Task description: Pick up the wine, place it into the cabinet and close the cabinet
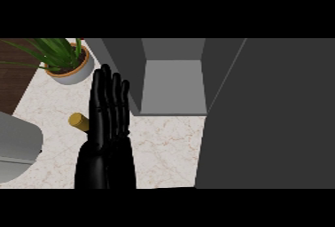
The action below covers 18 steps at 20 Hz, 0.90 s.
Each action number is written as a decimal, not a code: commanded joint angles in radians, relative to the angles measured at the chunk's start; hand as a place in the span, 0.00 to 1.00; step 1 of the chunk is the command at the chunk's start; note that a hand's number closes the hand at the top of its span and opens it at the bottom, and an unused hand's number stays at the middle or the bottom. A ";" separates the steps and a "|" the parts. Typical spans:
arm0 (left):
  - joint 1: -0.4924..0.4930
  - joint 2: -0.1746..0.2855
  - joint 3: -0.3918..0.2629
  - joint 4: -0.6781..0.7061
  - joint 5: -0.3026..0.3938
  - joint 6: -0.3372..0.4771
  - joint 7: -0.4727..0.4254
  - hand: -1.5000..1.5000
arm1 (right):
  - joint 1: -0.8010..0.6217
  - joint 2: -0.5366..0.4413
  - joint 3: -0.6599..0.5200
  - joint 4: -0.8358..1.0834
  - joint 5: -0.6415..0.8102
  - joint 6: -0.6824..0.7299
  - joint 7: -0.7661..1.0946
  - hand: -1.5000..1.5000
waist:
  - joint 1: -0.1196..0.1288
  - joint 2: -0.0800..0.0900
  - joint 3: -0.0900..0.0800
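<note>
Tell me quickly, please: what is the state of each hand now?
Left hand: open, fingers straight.
Right hand: not in view.

One hand [108,115], the left, is counted. One wine bottle [78,120] is seen at its 9 o'clock, only the gold top exposed. One potted plant [65,60] is logged at 11 o'clock. One cabinet [171,84] is noted, with one door [268,115] at 3 o'clock. One grey object [16,146] at 8 o'clock, unidentified.
</note>
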 commanded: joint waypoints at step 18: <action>0.394 0.140 0.209 -0.048 0.270 0.028 -0.362 0.00 | -0.031 0.033 0.040 -0.099 0.016 -0.033 0.082 0.00 | 0.000 0.001 -0.001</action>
